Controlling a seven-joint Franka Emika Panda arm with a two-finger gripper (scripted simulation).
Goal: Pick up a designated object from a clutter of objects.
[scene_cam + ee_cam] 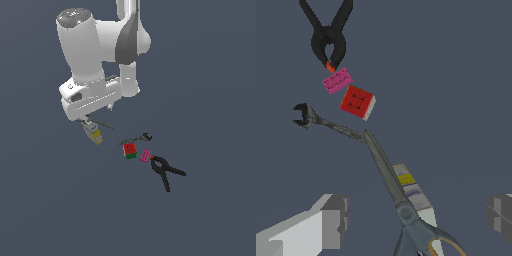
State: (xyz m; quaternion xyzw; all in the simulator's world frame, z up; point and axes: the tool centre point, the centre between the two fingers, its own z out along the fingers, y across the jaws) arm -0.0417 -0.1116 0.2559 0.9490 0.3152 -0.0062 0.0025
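The scissors (387, 172) have thin dark grey blades and orange-brown loop handles. They lie across the grey-and-yellow box (412, 192), with the blade tip near the dark wrench (323, 122). My gripper (416, 216) is open, one finger (332, 220) on each side of the scissors' pivot and apart from it. In the exterior view the gripper (91, 121) hangs just above the box (94, 134), and only the blades of the scissors (103, 124) show beside the hand. The rest of the clutter lies toward the exterior view's right.
A red-green cube (130, 150), a pink brick (145, 155) and a black spring clamp (165, 171) sit in a row past the wrench (138, 138). In the wrist view the cube (357, 102), brick (337, 80) and clamp (329, 37) lie beyond the blade tip.
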